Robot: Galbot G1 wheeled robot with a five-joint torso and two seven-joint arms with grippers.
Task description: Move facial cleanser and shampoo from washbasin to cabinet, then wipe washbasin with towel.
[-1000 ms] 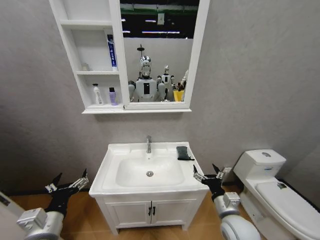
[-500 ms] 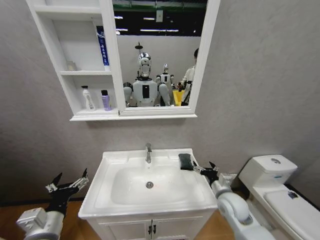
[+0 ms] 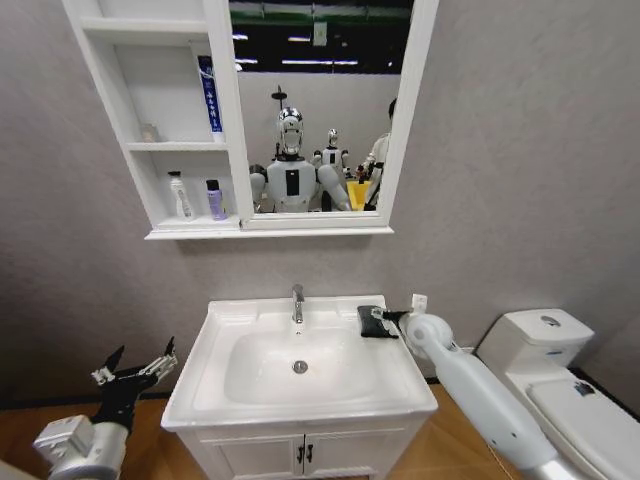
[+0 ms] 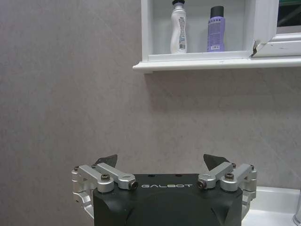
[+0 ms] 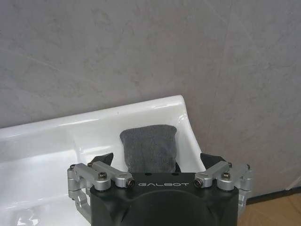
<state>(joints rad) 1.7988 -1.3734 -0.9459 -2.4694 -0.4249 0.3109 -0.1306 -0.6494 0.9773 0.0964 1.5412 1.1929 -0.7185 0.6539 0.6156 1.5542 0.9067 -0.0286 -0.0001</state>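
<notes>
Your right gripper (image 3: pixel 380 318) hung spread wide over the dark grey towel (image 5: pixel 149 146), which lay on the back right corner of the washbasin (image 3: pixel 230 400), and its black housing read GALBOT in the right wrist view. Your left gripper (image 3: pixel 132 370) waited low beside the washbasin's left side, fingers apart and holding nothing. On the cabinet (image 3: pixel 129 178), a white bottle (image 4: pixel 178 26) and a purple bottle (image 4: pixel 216 28) stood side by side on the lowest shelf, their labels too small to read.

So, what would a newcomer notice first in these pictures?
First, the right pincer, open, reaching the dark towel on the washbasin's back right corner. Next, two bottles standing on the lowest shelf of the cabinet beside the mirror. The left pincer hangs open, low at the basin's left.
</notes>
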